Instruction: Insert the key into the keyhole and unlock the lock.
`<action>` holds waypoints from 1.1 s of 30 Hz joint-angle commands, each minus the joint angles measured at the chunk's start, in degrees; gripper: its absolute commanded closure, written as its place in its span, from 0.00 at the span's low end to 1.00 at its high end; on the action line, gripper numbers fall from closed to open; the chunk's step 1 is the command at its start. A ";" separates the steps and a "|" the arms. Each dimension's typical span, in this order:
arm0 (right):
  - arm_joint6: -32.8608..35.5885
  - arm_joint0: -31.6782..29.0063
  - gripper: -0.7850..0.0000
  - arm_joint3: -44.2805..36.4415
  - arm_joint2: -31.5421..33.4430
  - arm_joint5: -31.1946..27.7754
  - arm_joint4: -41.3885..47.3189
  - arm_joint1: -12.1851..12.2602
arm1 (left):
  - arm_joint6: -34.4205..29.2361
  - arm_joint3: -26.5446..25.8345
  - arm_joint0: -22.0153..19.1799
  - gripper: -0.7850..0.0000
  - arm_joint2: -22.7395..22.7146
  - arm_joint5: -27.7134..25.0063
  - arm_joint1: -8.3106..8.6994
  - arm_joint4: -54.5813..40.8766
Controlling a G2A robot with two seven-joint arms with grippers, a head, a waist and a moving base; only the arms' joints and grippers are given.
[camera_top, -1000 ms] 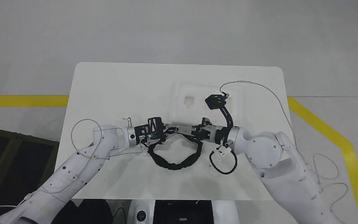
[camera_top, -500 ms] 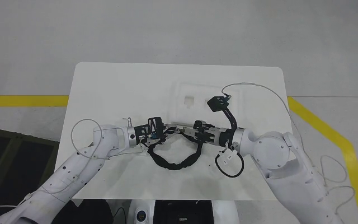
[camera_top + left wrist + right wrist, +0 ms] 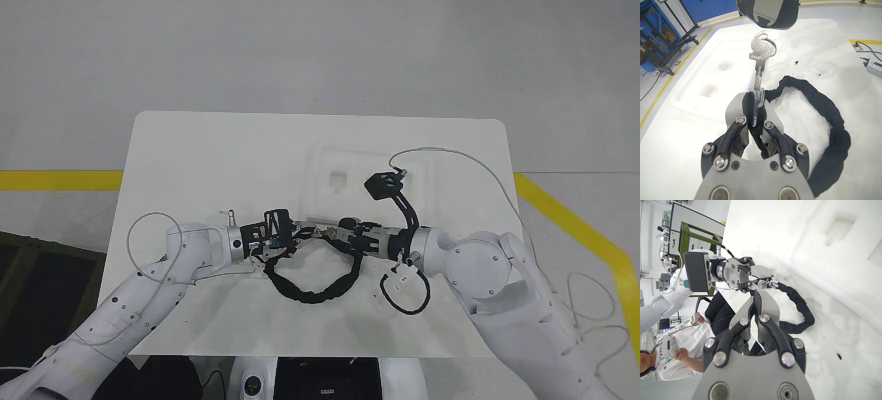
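While the left arm comes in from the near left with its forearm laid out toward the right, the left gripper [image 3: 755, 106] is clamped on the lock cylinder [image 3: 758, 93]. The cylinder is chrome and held above the table [image 3: 200, 160] with its keyhole end facing right. Key [image 3: 762, 49] sits blade-first in the keyhole, only part way in. Most of the blade and the whole textured head stick out to the right, and a split ring [image 3: 773, 44] hangs through the head. Right arm comes from the near right, elbow bent, forearm aimed left, so the two grippers face each other tip to tip over the near-middle of the table. Right gripper [image 3: 755, 298] has its fingers pressed together, tips just beside the key head; cannot tell whether they touch or pinch it. Black fabric-sleeved chain [image 3: 312, 292] droops from the cylinder in a loop onto the table on the near side. White foam tray [image 3: 330, 160] with rectangular pockets lies farther back, behind both grippers.
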 commanded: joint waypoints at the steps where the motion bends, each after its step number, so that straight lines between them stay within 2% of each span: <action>1: 0.04 0.06 1.00 0.06 -0.11 0.02 -0.14 0.00 | 0.00 0.00 0.00 1.00 0.00 0.00 0.00 0.00; 18: -2.31 1.30 1.00 1.50 -2.35 -0.19 -0.60 -0.48 | 0.00 0.00 0.00 1.00 0.00 0.00 0.00 0.00; 27: -0.73 0.62 1.00 -1.93 0.27 0.90 -1.79 0.05 | 0.00 0.00 0.00 1.00 0.00 0.00 0.00 0.00; 33: 0.06 -0.16 1.00 -1.16 0.45 1.04 -2.05 0.22 | 0.00 0.00 0.00 1.00 0.00 0.00 0.00 0.00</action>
